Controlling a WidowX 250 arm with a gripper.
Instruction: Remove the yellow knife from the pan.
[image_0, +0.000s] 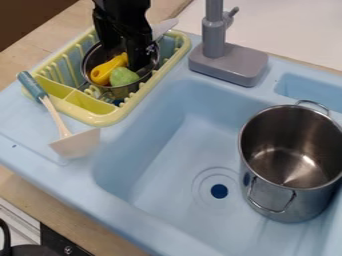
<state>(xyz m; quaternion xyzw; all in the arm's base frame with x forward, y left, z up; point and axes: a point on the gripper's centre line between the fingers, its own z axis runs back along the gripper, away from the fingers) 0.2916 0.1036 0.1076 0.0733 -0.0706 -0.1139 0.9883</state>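
The yellow knife (107, 71) lies in the small metal pan (121, 92), its thick handle toward the near side, up against a green toy vegetable (123, 76). Just beyond the vegetable, the gripper (123, 57) hangs down over the pan with its fingers apart, about the far part of the handle; I cannot tell whether either touches it. A pale pointed piece (164, 27) past the gripper may be the blade.

The step in hand looks to be the grasp. To do it well, centre the handle between the fingers, keep them off the pan's floor, and close squarely across it. A finger set too near could pinch the vegetable or the pan's rim. The rounded handle may roll if caught high, so take it low and firmly, then lift straight up until the whole knife clears the rim and the rack before going sideways.

Counting from the near side: one black object (30, 251) at the corner, one big two-handled pot (294, 202) in the one large sink (150, 170), one drain hole (219, 191), one spatula (77, 143) leaning on the one dish rack (100, 120). The rack holds one pan, with one knife and one vegetable. Farther off come one small side basin (310, 95) and one grey faucet (230, 62).
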